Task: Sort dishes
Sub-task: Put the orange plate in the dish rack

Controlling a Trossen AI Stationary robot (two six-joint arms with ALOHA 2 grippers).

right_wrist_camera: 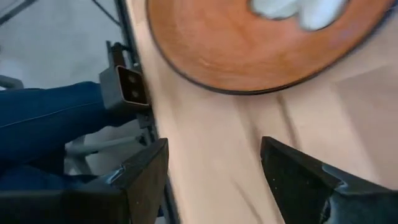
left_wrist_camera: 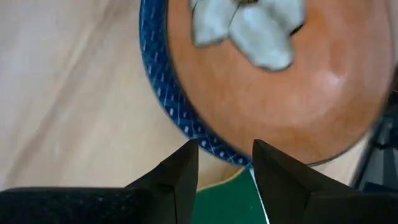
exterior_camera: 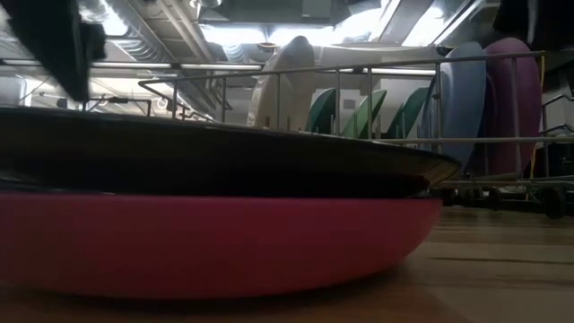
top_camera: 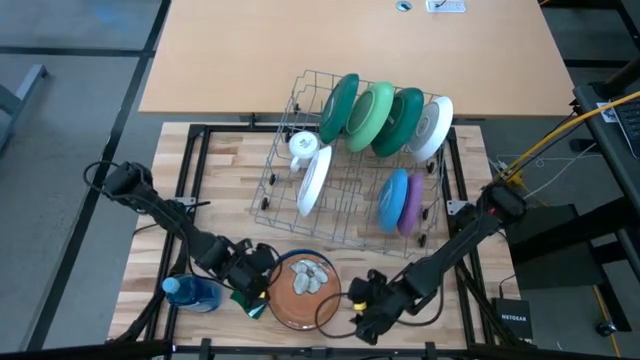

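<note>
A brown plate with a pale pattern (top_camera: 305, 285) tops a short stack near the table's front edge; below it show a blue-patterned rim (left_wrist_camera: 163, 99) and a pink plate (exterior_camera: 206, 242). My left gripper (top_camera: 262, 292) hangs at the stack's left rim, pointing steeply down, its fingertips (left_wrist_camera: 225, 149) apart. A green sponge (left_wrist_camera: 227, 202) shows by them. My right gripper (top_camera: 358, 318) is open at the stack's right near side, above bare wood (right_wrist_camera: 214, 162). Green, white, blue and purple plates stand on edge in the wire rack (top_camera: 350, 170). Whether the green sponge (left_wrist_camera: 231, 193) is between my left gripper's two fingers or lies below them, and whether the fingers touch it, I cannot tell.
A white mug (top_camera: 303, 145) sits midway along the rack's left side. A blue bottle-like thing (top_camera: 190, 292) lies left of my left gripper. A person's leg in blue trousers (right_wrist_camera: 50, 124) shows beyond the table's near edge. Bare wood lies between rack and stack.
</note>
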